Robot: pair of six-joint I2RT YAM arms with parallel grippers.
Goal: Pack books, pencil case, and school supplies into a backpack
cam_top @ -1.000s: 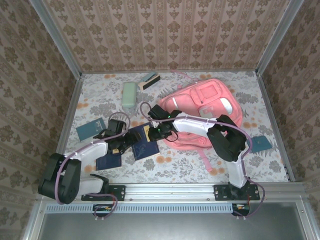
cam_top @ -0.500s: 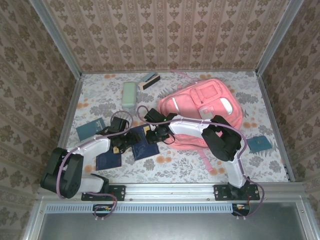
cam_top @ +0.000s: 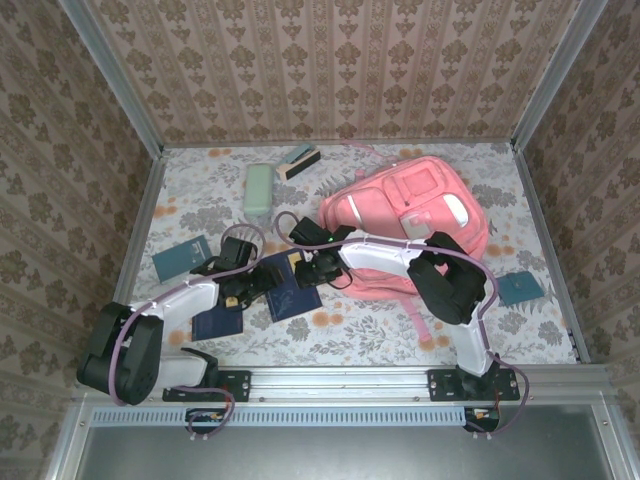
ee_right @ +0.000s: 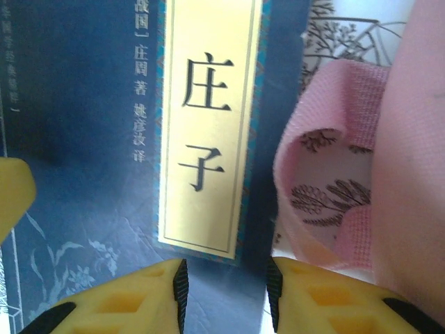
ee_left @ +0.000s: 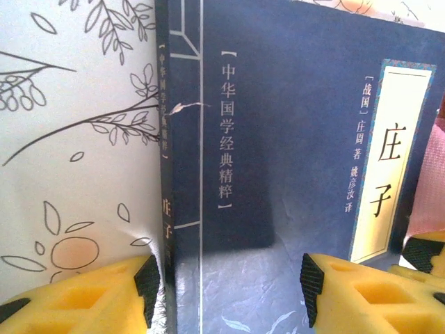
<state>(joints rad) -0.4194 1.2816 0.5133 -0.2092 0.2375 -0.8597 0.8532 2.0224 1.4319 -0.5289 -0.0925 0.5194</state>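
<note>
1 s on: right pincer (ee_right: 226,289) has slid left from the backpack (cam_top: 420,215) edge over the navy book (cam_top: 290,290), which lies flat on the bench (cam_top: 380,330); left pincer (ee_left: 226,282) straddles its spine; both gape open, book ungripped.

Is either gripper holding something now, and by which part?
Nothing seems to be held. The left gripper and the right gripper are both open above the flat dark blue book, and its cover shows in each gap.

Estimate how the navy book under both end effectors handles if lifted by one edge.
Probably flexes: the navy book looks thin and softcover, spine creased. It lies flat on the table, cover smooth-looking, so likely slides when pushed. The backpack strap beside it might snag.
</note>
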